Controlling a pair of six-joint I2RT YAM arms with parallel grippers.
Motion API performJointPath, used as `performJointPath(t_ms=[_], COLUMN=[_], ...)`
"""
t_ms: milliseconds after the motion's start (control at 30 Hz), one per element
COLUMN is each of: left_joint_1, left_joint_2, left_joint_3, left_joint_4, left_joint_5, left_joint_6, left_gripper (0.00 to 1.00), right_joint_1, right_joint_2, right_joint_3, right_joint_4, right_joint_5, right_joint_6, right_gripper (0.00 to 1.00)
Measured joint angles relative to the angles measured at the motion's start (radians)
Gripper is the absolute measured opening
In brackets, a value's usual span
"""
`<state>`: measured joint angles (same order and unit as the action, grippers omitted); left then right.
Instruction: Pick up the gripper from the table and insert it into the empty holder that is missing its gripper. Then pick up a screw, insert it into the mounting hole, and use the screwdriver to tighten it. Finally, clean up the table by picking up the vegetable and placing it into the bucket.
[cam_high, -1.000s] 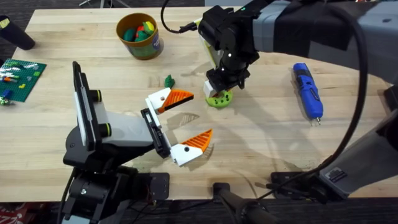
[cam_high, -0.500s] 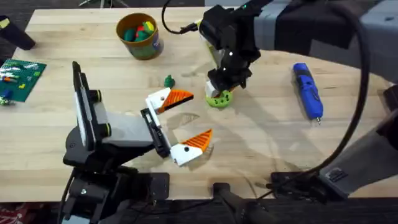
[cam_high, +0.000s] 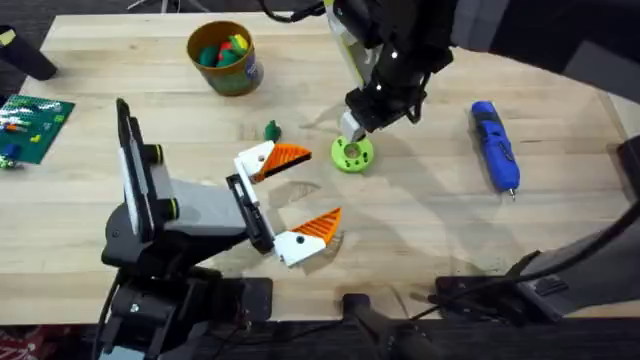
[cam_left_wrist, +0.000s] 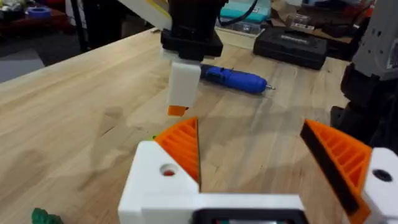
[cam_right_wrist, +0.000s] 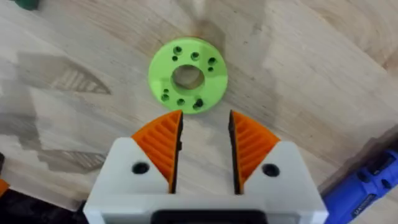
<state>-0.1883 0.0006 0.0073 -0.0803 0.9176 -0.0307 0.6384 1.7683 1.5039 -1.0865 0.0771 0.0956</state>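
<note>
A: Lime-green disc (cam_high: 352, 152) is seen flat on the wood-grain table (cam_high: 420, 230), round, with a centre bore and small holes ringed around it. Right gripper (cam_right_wrist: 205, 146) is held just above it, ribbed orange pads slightly parted, nothing clamped.

B: Left gripper (cam_high: 300, 193) is spread wide just beside the disc. Vegetable (cam_high: 271, 130) lies near the disc; bucket (cam_high: 224, 57) well beyond; screwdriver (cam_high: 495, 146), smooth blue, well apart, bare wood between.
</note>
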Motion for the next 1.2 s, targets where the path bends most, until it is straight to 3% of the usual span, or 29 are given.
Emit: performJointPath(t_ms=[667, 1200], left_joint_1=[0.0, 0.0], left_joint_2=[0.0, 0.0], left_joint_3=[0.0, 0.0], left_joint_4=[0.0, 0.0], left_joint_5=[0.0, 0.0], left_joint_6=[0.0, 0.0], left_gripper=[0.984, 0.984], right_joint_1=[0.0, 0.0], right_joint_2=[0.0, 0.034], right_joint_3=[-0.219, -0.226], right_joint_4=[0.159, 0.208], right_joint_5=[-0.029, -0.034], right_joint_6=[-0.003, -0.003], right_gripper=[0.44, 0.44])
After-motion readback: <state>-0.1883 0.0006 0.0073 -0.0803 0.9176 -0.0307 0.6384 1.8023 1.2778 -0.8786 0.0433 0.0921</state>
